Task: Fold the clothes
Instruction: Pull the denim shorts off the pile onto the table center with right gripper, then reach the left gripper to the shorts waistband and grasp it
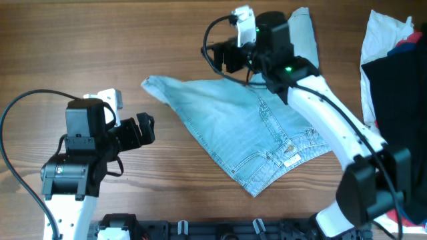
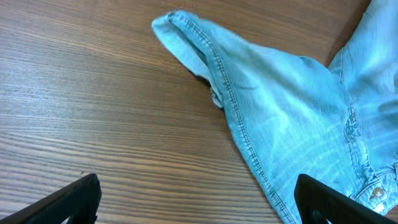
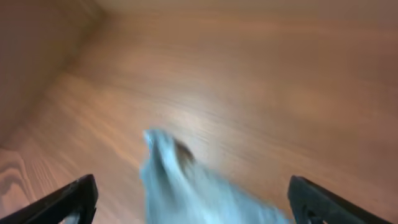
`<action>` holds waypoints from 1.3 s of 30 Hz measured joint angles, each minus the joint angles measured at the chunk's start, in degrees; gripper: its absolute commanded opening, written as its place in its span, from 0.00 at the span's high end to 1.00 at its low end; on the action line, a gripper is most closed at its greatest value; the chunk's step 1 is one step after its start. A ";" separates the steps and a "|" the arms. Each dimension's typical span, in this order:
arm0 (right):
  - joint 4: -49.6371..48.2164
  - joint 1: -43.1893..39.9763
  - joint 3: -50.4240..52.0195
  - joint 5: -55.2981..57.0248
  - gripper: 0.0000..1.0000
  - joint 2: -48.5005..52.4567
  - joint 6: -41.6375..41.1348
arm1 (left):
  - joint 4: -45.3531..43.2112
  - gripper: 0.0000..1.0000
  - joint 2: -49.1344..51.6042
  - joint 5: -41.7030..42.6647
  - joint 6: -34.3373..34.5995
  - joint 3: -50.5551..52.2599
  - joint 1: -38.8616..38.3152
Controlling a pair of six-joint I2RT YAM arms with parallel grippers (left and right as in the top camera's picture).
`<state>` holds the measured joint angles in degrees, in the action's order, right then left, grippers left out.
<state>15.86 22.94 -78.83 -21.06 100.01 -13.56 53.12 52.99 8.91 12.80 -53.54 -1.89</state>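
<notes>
I see the wooden table filling the overhead view. The shorts lie on it right of centre, spread flat in a rough triangle. One narrow corner points toward the left arm, and the waistband end with a stitched pocket sits near the front edge. Another part of the denim runs up behind the right arm toward the far edge. At the far right edge a pile of white, dark and red garments sits just beside the shorts; I cannot tell if they touch.

The right arm reaches across the shorts from the front right corner. Its gripper is over the upper edge of the denim. Its wrist view is blurred, but the two fingers stand wide apart at the bottom corners, so it is released. A smear of blue cloth shows between them, touching neither as far as I can tell.

The left arm stands at the front left, and its gripper is over bare wood, near the pointed corner but apart from it. Its fingers are spread wide with nothing between them but table and denim below. A metal button shows by its right finger
</notes>
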 measured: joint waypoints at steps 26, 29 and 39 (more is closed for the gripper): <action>45.24 -31.23 0.02 30.56 0.00 -17.53 -4.24 | -0.20 0.00 25.35 16.22 16.41 -0.11 -9.99; 46.29 -31.23 0.02 30.53 0.00 -17.53 -4.09 | -2.14 0.00 31.61 16.50 22.73 -0.11 -14.88; 46.90 -31.23 0.02 30.53 0.00 -17.53 -3.72 | -15.93 0.00 46.12 18.69 40.85 -0.11 -32.70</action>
<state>62.76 -8.29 -78.81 9.47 82.48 -17.28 37.19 99.11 27.59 53.65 -53.65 -34.59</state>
